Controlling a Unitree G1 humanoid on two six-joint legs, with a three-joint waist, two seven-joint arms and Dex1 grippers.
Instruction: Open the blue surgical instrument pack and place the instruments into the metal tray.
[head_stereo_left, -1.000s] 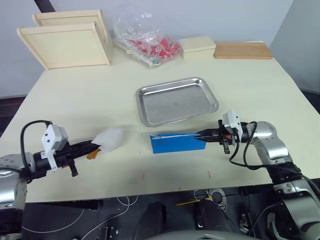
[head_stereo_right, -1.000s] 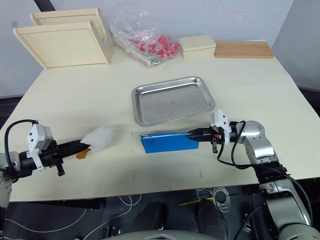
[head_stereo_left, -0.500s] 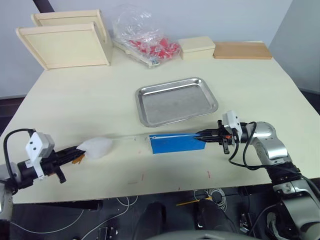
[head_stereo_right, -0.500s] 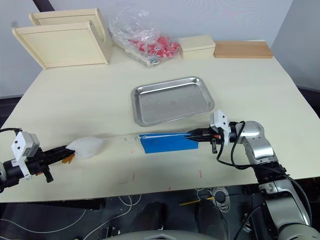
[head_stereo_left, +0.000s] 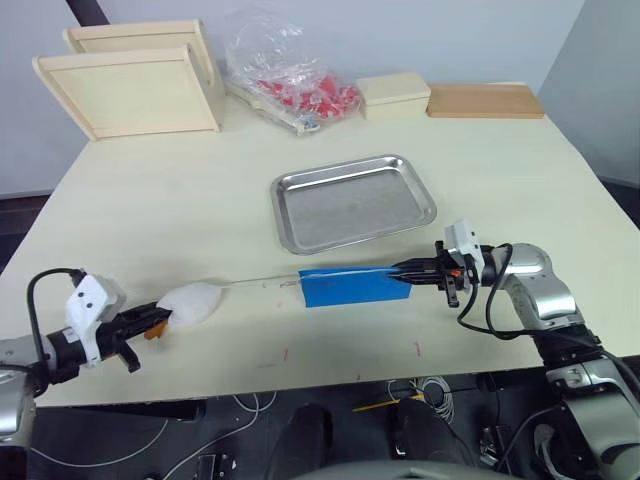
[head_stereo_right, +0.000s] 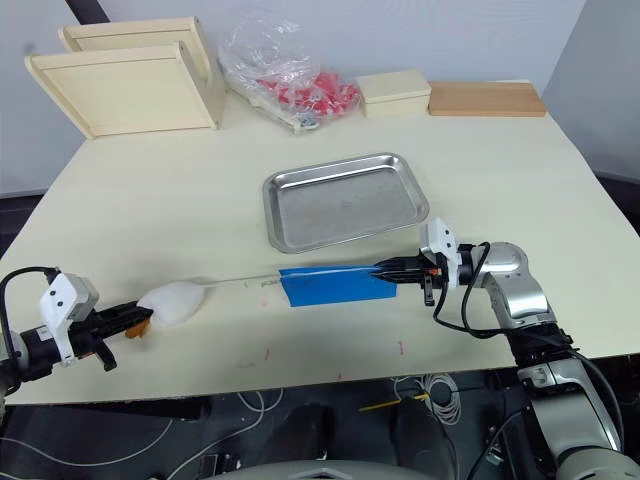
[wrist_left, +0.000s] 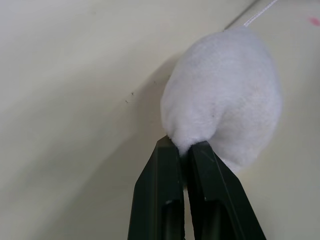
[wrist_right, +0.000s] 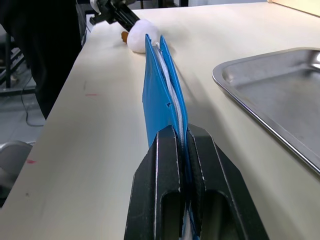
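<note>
The right gripper (head_stereo_left: 412, 271) holds one end of the blue pack (head_stereo_left: 352, 286), its fingers (wrist_right: 167, 175) clamped together on the pack's edge, which stands upright on the desk (head_stereo_left: 500, 170) just in front of the metal tray (head_stereo_left: 353, 201). The left gripper (head_stereo_left: 158, 319) has its fingers (wrist_left: 165, 185) pinched shut on a white fluffy tuft (head_stereo_left: 192, 301), which is joined to the pack by a thin pale cord (head_stereo_left: 258, 282) drawn nearly straight between them. Compared with a second ago, the tuft has travelled away from the pack toward the robot's left; half a second ago it lay slightly farther out still, so the left arm has eased back a little from its widest reach. The pack itself has kept its place and the right gripper has not shifted. The pull appears to act as a zip or drawstring release, and a pale seam along the pack's top edge in the right wrist view suggests the opening is started, though how far it has parted cannot be told. No instruments lie in the tray, which is bare. By this judgement the task is at its first stage: the pack must be spread open before any tool can be lifted out. The cord being taut, a further pull could drag the pack rather than open it.
</note>
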